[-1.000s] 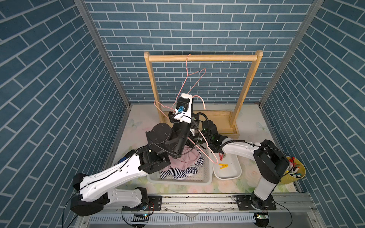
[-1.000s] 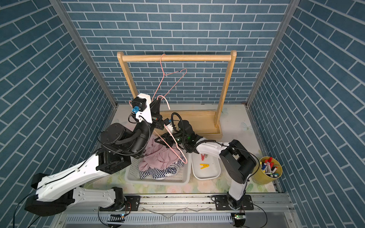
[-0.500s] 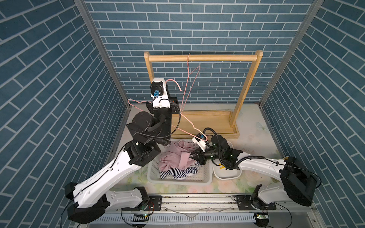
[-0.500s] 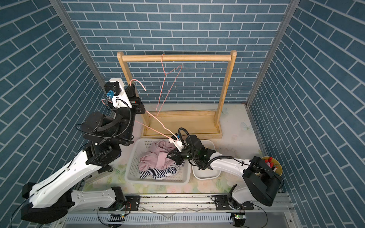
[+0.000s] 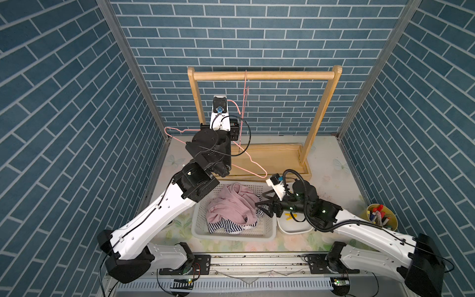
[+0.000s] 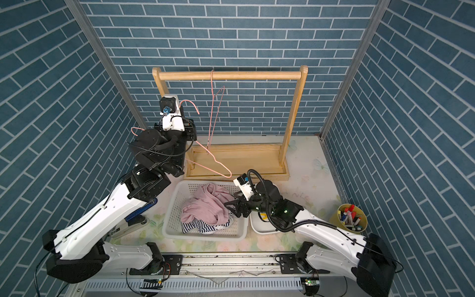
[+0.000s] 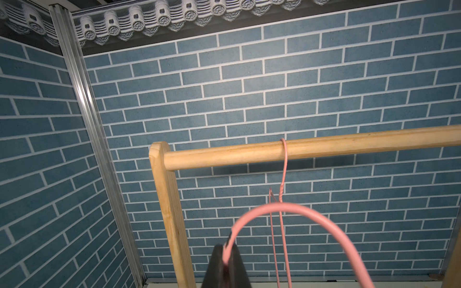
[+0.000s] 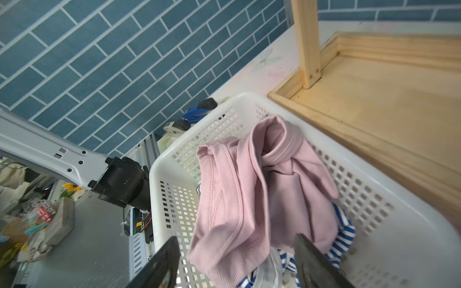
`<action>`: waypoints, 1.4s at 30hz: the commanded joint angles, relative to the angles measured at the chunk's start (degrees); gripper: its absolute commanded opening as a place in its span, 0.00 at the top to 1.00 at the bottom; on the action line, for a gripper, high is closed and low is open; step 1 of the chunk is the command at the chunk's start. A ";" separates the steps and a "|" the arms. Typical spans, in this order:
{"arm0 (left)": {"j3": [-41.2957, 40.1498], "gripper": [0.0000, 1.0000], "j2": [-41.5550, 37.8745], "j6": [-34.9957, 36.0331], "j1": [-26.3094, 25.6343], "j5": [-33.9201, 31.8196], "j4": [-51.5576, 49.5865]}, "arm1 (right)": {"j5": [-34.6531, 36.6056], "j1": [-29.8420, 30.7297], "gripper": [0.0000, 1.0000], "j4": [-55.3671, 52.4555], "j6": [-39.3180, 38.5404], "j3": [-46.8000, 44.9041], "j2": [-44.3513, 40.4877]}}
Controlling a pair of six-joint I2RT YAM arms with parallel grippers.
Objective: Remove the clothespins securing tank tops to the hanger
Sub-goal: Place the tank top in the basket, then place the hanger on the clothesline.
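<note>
We see three walls done in a blue brick pattern with pale mortar lines: the back wall (image 5: pixel 257 38), the left wall (image 5: pixel 51 128) and the right wall (image 5: pixel 424 128). Bare metal posts (image 5: pixel 136 77) stand in the two back corners. In the left wrist view, a band of grey roof-tile ornament (image 7: pixel 174 15) runs along the top of the back wall. The tabletop (image 5: pixel 331 164) is pale, with faint flowers and butterflies (cloth or printed mat, we cannot tell). Toward the back stands a light wooden rack (image 5: pixel 264 75): a round bar on two uprights over a shallow tray base. The light is soft and even.
</note>
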 commanded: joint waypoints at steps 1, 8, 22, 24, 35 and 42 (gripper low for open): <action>-0.20 1.00 -1.60 -2.49 0.83 0.92 -0.65 | 5.41 0.24 0.26 -9.64 -5.25 3.08 -4.31; -0.97 1.00 -1.98 -6.09 1.37 2.71 -3.10 | 3.71 0.27 0.29 -9.64 -9.53 9.86 -9.04; -2.90 1.00 -4.16 -9.35 1.46 4.24 -5.06 | -15.67 -7.05 0.35 7.83 -5.46 17.04 3.09; -2.93 1.00 -4.20 -9.50 1.60 4.34 -5.21 | -17.50 -8.41 0.37 10.63 -4.12 17.03 3.95; -3.19 1.00 -4.01 -13.26 2.63 7.49 -6.00 | -30.68 -11.09 0.89 10.60 -3.78 22.41 10.63; -6.84 0.29 -8.47 -16.13 7.24 26.26 -9.43 | -29.91 -14.49 1.00 6.88 -6.17 20.74 7.03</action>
